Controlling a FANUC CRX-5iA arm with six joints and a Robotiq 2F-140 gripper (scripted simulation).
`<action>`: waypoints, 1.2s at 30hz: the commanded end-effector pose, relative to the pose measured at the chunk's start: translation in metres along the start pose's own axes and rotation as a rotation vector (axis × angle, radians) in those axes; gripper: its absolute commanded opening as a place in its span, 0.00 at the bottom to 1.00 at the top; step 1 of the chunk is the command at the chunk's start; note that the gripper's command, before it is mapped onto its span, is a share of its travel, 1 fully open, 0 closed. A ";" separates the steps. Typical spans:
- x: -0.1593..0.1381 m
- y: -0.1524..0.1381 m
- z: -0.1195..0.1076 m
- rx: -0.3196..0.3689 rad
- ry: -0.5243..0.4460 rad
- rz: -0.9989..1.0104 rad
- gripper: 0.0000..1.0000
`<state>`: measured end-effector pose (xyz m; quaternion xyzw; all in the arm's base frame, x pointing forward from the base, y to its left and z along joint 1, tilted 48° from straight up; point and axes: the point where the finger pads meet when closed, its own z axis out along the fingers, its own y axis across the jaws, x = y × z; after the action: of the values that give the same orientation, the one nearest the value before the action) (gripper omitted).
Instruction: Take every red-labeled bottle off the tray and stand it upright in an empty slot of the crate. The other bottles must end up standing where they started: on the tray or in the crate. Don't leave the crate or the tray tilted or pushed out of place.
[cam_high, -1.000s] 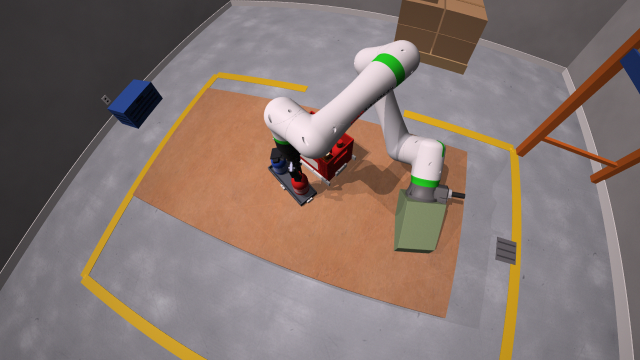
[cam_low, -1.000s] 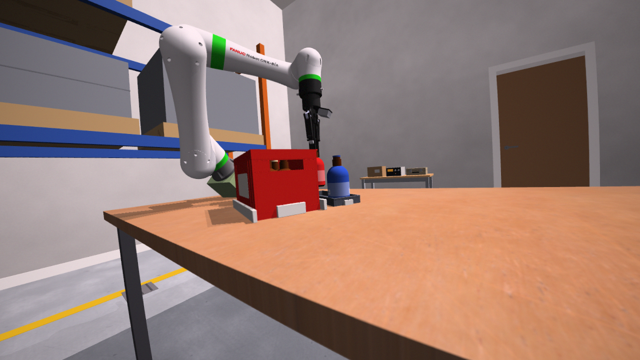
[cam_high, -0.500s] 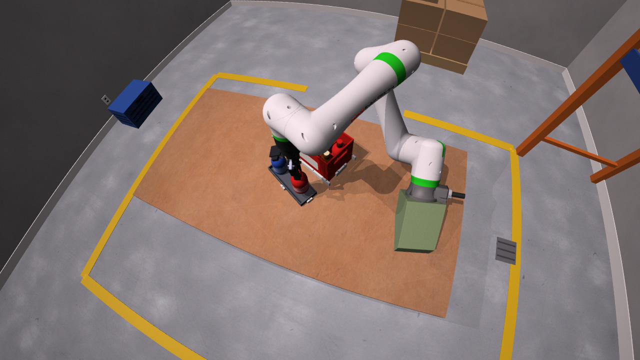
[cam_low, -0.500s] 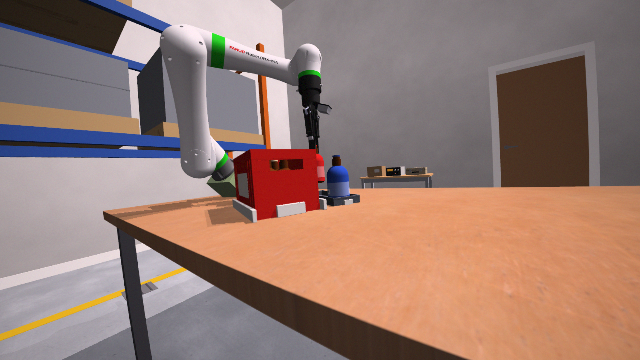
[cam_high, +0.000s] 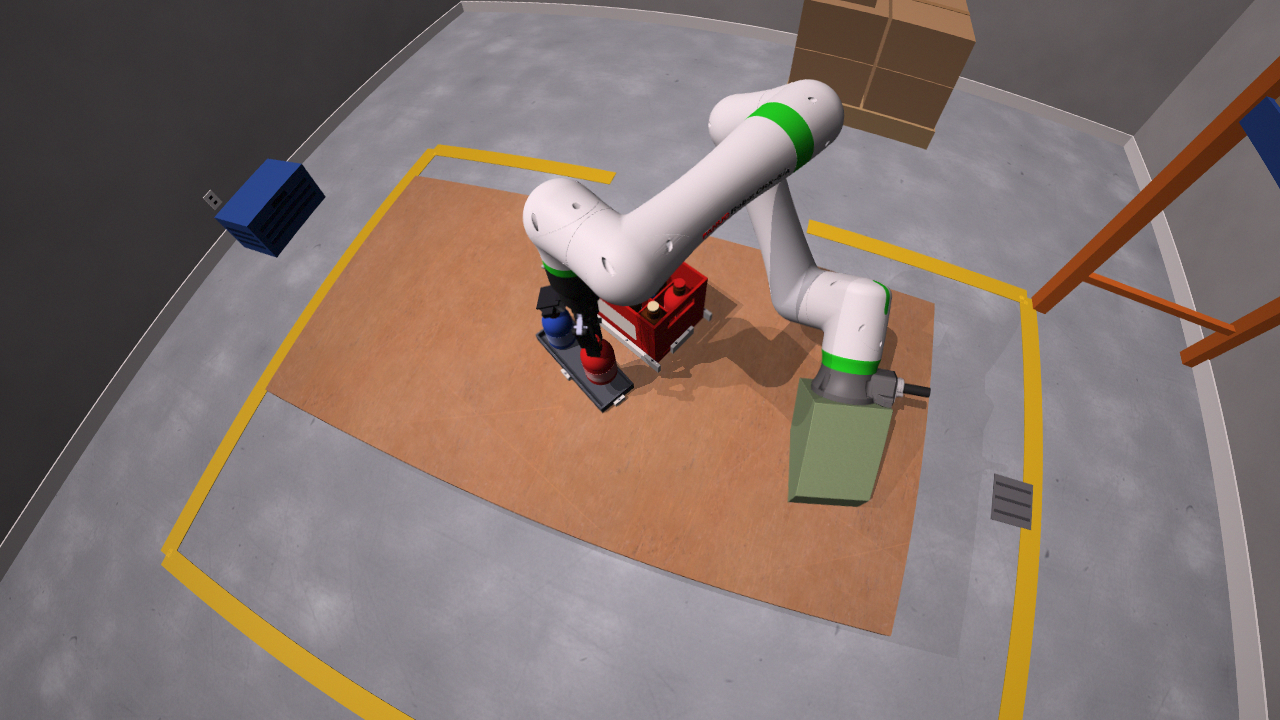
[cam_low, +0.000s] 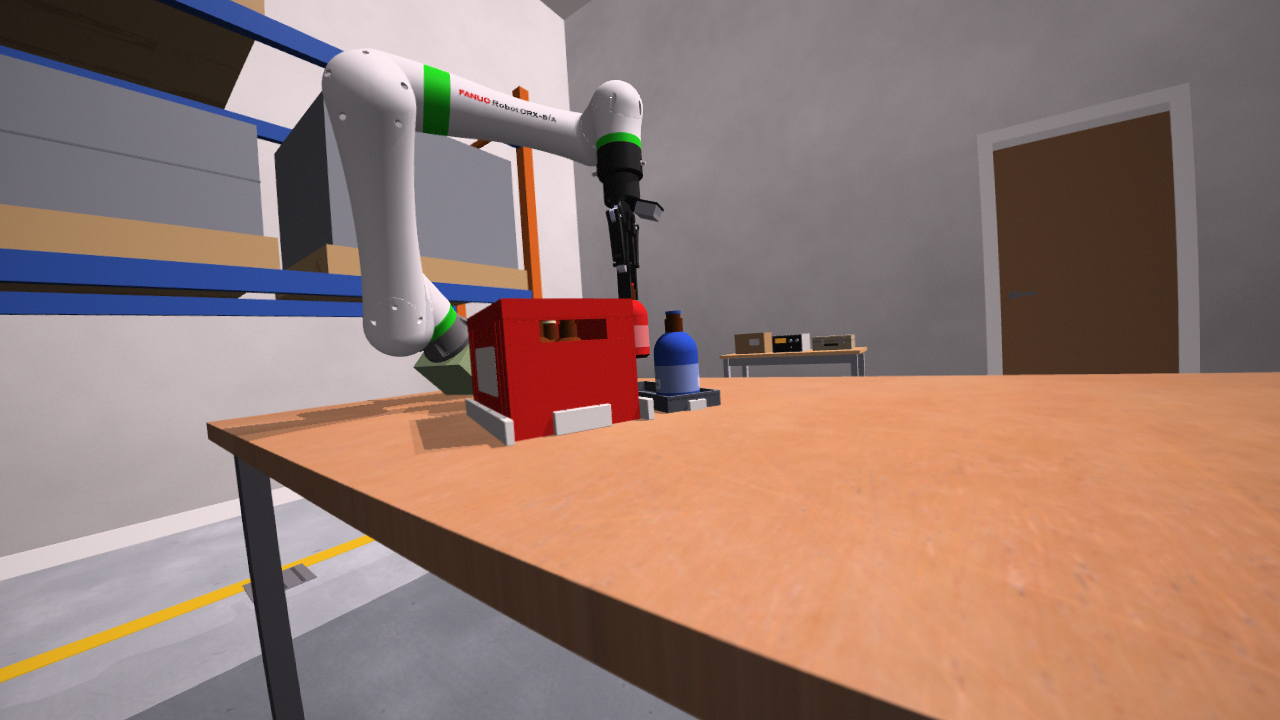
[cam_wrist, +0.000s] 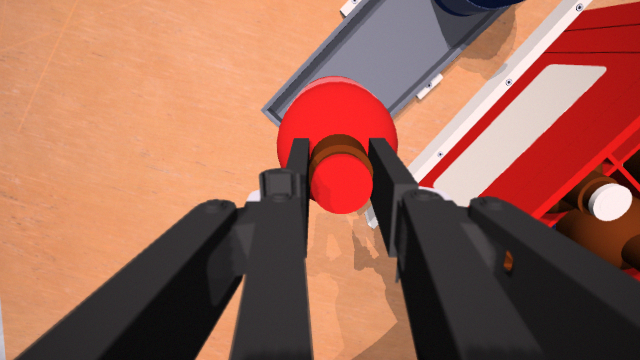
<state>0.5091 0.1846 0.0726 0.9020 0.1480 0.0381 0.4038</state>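
My gripper is shut on the neck of a red-labeled bottle and holds it upright above the near end of the grey tray. The same bottle hangs over the tray in the top view; in the exterior view it is mostly hidden behind the red crate. A blue-labeled bottle stands on the tray's far end. The crate sits right beside the tray and holds several bottles, one with a red cap and one with a white cap.
White brackets hold the crate's base on the wooden table top. The arm's green pedestal stands at the table's right side. A blue box and cardboard boxes are on the floor, away from the table.
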 end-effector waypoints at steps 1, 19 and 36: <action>0.000 0.000 -0.005 0.000 0.002 0.000 0.10; 0.000 0.000 -0.025 0.000 0.002 0.000 0.10; 0.000 0.000 -0.043 0.000 0.002 0.000 0.10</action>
<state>0.5016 0.2130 0.0987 0.9019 0.1480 0.0380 0.4039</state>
